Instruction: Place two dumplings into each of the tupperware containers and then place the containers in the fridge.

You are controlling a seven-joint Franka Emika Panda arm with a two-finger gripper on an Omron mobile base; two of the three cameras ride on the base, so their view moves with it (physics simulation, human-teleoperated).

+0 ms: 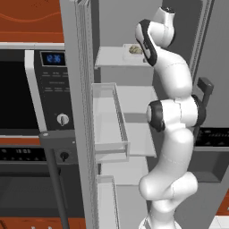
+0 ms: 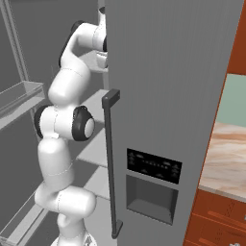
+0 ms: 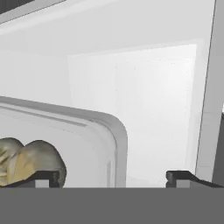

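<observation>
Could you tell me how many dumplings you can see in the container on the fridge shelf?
2: both dumplings sit together in the tupperware container on the fridge shelf; more may be hidden.

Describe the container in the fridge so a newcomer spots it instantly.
Start at the open fridge right of the microwave and go to its top shelf. The container is a shallow pale tray beside the arm's upper end, the only thing there holding tan, crinkled dumplings.

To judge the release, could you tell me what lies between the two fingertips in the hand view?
In the hand view, the tupperware container's rounded corner wall and pale fridge shelf lie between the fingertips; a dumpling sits by the left one.
</observation>
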